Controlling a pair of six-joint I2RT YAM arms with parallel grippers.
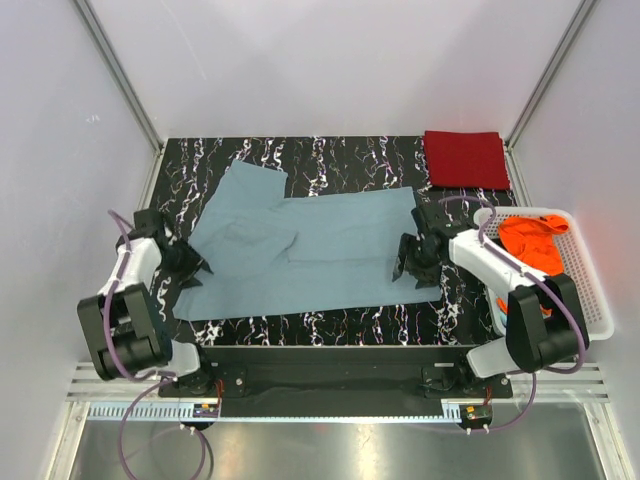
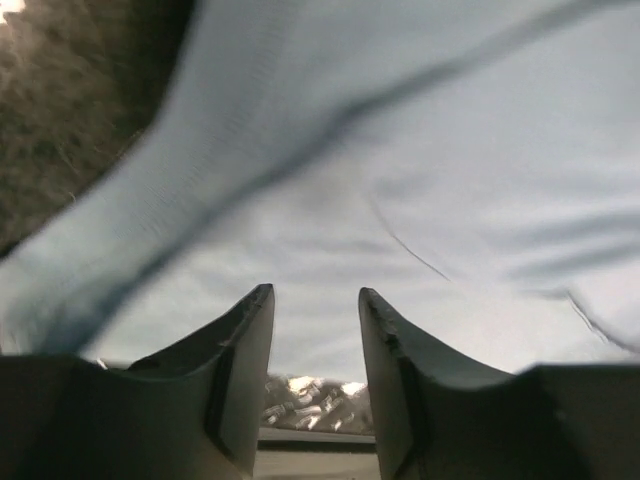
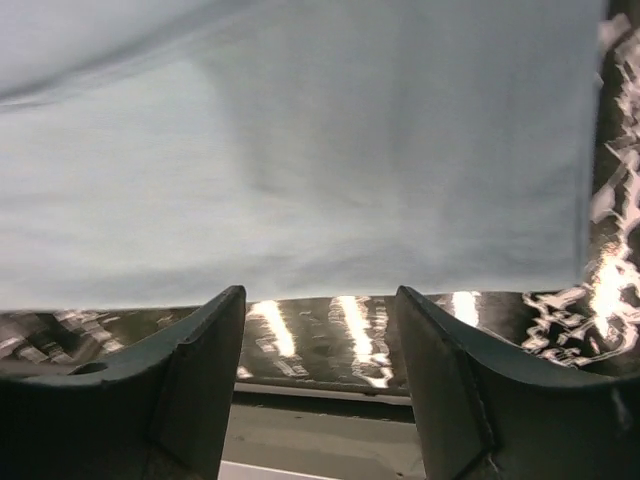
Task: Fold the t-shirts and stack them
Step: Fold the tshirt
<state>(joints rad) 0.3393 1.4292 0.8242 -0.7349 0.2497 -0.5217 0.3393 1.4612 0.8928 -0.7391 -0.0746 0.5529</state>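
Observation:
The grey-blue t-shirt (image 1: pixel 310 250) lies spread out on the black marbled table (image 1: pixel 330 155), with one sleeve pointing to the back left. My left gripper (image 1: pixel 198 268) is open at the shirt's left edge; in the left wrist view (image 2: pixel 315 300) the cloth (image 2: pixel 400 150) fills the space ahead of its fingers. My right gripper (image 1: pixel 403 264) is open at the shirt's right front corner; in the right wrist view (image 3: pixel 320 300) the shirt's hem (image 3: pixel 300 180) lies just past the fingertips. The dark red shirt (image 1: pixel 466 158) lies folded at the back right. The orange shirt (image 1: pixel 533 243) is crumpled in the basket. The teal shirt is not in view.
The white slatted basket (image 1: pixel 600 300) stands at the table's right edge, beside my right arm. White walls with metal posts close in the back and sides. The table's front edge runs nearer to me than both grippers.

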